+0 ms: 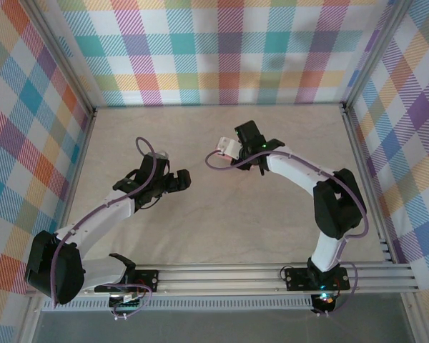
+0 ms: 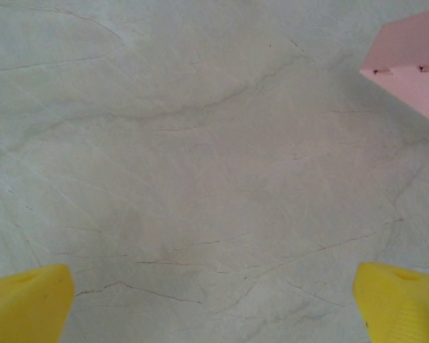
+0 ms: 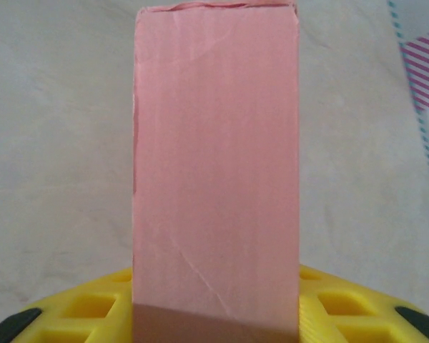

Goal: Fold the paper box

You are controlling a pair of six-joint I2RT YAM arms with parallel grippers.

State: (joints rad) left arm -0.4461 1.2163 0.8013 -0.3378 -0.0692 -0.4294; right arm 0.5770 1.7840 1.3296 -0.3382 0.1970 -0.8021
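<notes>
right gripper (image 3: 214,314): clamped on the paper box (image 3: 214,157), upright between its fingers
left gripper (image 2: 214,304): spread wide, holding nothing, above the table (image 2: 186,143)

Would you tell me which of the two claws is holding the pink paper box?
The right claw: the paper box stands between its yellow fingers. The left claw hangs wide open and empty over the table.

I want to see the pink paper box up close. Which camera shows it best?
Right wrist: the salmon-pink card box looms large in the right gripper. Left wrist catches one corner; top external shows it tiny.
</notes>
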